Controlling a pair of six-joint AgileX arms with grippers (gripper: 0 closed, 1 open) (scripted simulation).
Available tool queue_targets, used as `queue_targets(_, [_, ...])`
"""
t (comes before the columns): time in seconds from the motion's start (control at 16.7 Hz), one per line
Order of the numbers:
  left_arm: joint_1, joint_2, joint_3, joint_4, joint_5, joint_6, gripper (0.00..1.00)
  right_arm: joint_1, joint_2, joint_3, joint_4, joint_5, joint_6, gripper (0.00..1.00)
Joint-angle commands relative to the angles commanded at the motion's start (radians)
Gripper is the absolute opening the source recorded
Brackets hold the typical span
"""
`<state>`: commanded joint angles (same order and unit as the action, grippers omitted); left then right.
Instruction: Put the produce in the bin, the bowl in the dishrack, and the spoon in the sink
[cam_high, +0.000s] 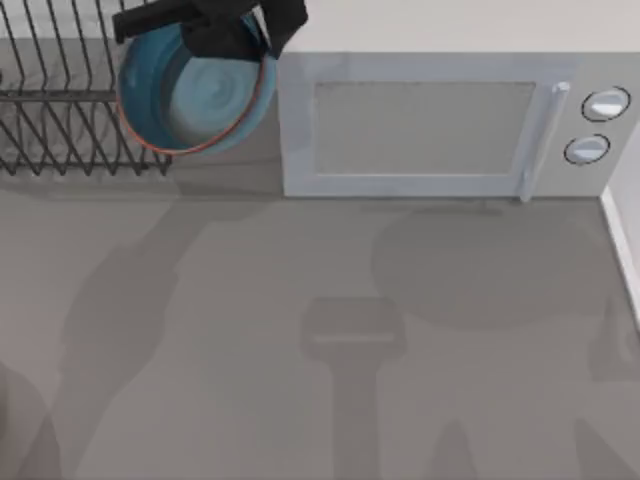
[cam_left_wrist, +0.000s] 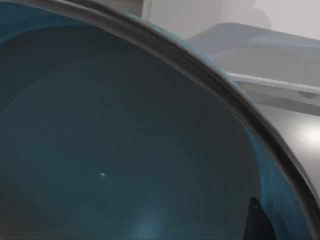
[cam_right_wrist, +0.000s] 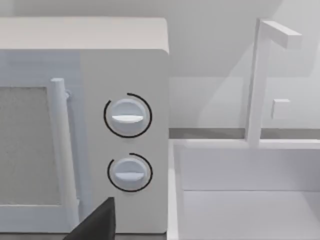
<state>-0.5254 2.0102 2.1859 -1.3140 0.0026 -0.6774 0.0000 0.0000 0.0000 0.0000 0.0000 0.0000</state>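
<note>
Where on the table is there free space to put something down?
The grey table in front of the microwave and the dishrack is bare, out to the sink at the right. It is crowded at the far left, where the left claw holds the bowl.

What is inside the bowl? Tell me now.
Nothing: the bowl shows bare teal inside in the top view and the left wrist view. The left hand covers its far rim beside the dishrack, so that edge is hidden.
</note>
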Motion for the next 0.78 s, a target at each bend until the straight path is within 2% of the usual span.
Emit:
queue_targets(0.42, [0.406, -0.572, -0.587, 0.571, 0.066, 0.331, 0.0, 0.0, 0.0, 0.0, 0.0, 0.0, 0.0, 1.0])
queue_targets(0.78, [0.637, -0.974, -0.947, 0.954, 0.16, 0.588, 0.0, 0.0, 0.0, 0.0, 0.0, 0.0, 0.0, 1.0])
